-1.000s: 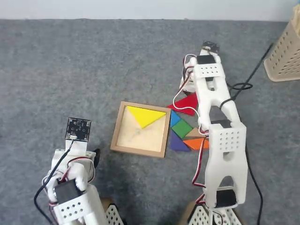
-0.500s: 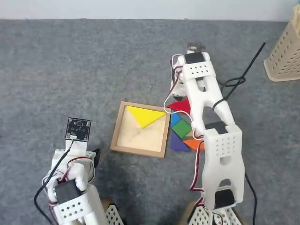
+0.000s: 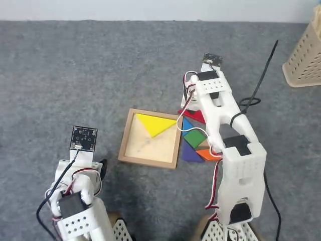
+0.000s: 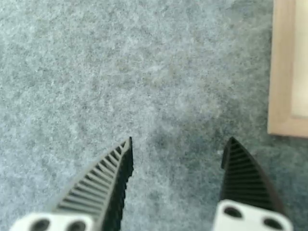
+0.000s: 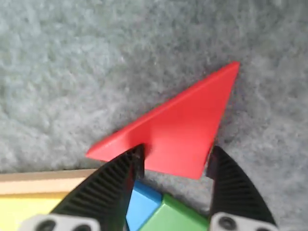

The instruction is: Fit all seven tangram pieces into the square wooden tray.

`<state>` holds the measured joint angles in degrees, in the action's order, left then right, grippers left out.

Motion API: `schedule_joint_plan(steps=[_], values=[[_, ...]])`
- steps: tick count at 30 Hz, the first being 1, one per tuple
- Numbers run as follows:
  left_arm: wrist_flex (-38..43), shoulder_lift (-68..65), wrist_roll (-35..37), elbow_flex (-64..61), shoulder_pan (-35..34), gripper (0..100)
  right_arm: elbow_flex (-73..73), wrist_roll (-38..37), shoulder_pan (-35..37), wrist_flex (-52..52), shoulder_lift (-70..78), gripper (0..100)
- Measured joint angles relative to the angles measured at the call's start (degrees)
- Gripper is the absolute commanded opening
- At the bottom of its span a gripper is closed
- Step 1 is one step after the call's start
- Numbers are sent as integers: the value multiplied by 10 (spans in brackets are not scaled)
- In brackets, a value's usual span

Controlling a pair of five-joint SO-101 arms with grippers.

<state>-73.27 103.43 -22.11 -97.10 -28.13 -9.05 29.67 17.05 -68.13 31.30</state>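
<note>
**One piece in, most left to place**

Counts only the yellow triangle (image 3: 154,123) seated in the wooden tray (image 3: 125,134). Holds the right tool open over the red triangle (image 5: 183,130), on the worktop just beside the tray. Holds the left tool (image 4: 178,142) spread, well apart. Leaves blue piece (image 3: 186,127), green piece (image 3: 194,137), purple piece (image 3: 189,152) and orange piece (image 3: 205,154) outside.

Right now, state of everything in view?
wooden tray, holds one piece
yellow triangle, seated in tray
red triangle, on carpet
blue piece, outside tray
green piece, outside tray
purple piece, outside tray
orange piece, outside tray
left gripper, open over carpet
right gripper, open over red triangle
</note>
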Motion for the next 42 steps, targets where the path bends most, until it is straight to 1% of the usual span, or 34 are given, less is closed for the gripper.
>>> schedule_joint_plan(steps=[2, 9, 12, 14, 18, 19, 21, 23, 25, 30, 32, 33, 35, 40, 42], values=[[0, 0, 0, 0, 0, 280, 0, 15, 0, 2, 0, 333], [0, 0, 0, 0, 0, 280, 0, 39, 0, 2, 0, 333], [0, 0, 0, 0, 0, 280, 0, 61, 4, 2, 0, 333], [0, 0, 0, 0, 0, 280, -2, 62, 5, 0, 0, 333], [0, 0, 0, 0, 0, 280, -42, 60, 7, -40, 1, 332], [0, 0, 0, 0, 0, 280, -53, 47, 8, -44, 1, 332], [0, 0, 0, 0, 0, 280, -69, -8, 10, -56, 1, 332], [0, 0, 0, 0, 0, 280, -90, -106, 10, -65, 1, 333], [0, 0, 0, 0, 0, 280, -111, -245, 8, -84, 1, 335], [0, 0, 0, 0, 0, 280, -124, -630, 9, -174, 1, 336], [0, 0, 0, 0, 0, 280, -115, -758, 9, -190, 1, 336], [0, 0, 0, 0, 0, 280, -109, -802, 9, -189, 1, 336], [0, 0, 0, 0, 0, 280, -96, -847, 11, -173, 1, 336], [0, 0, 0, 0, 0, 280, -45, -903, 11, -129, 1, 333], [0, 0, 0, 0, 0, 280, -18, -912, 11, -113, 1, 332]])
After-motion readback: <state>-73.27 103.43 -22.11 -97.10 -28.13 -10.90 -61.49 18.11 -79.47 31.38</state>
